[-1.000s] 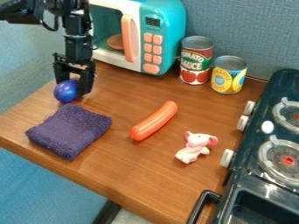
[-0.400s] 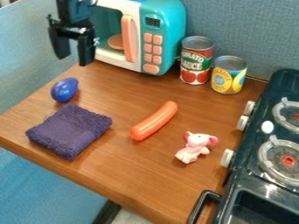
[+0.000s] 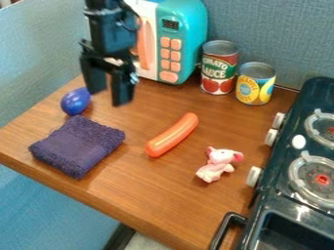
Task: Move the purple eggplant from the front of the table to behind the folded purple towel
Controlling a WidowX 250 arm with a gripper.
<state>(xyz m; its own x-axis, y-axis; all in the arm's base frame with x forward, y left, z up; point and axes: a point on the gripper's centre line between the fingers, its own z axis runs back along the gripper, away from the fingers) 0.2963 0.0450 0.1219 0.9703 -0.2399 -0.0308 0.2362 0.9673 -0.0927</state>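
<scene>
1. The black two-finger gripper (image 3: 110,98) hangs over the far left part of the brown wood-grain counter (image 3: 137,188), in front of the microwave. Its two fingers stand apart, with nothing held between them.
2. The shiny blue egg-shaped toy (image 3: 75,102) lies on the counter at the far left, close to the edge. It is the thing nearest the gripper and shows just left of the left-hand finger; whether the two touch, I cannot tell.
3. The folded dark purple cloth (image 3: 77,146) lies flat on the near side of the blue toy, one corner pointing at it.
4. The orange-red toy sausage (image 3: 172,135), smooth and slightly curved, lies slantwise near the middle of the counter, right of the cloth.
5. The small pink-and-white animal figure (image 3: 219,164) lies right of the sausage and a little nearer, close to the stove.
6. The teal-and-white toy microwave (image 3: 186,49), with peach-coloured handle and buttons, stands at the far side, partly behind the arm.
7. To its right stand two upright metal cans: the red-and-green-labelled can (image 3: 219,68) and, a little nearer, the shorter yellow-and-blue-labelled can (image 3: 255,85).
8. The dark toy stove (image 3: 287,168), with pale knobs and round burners, lines the right side.
</scene>
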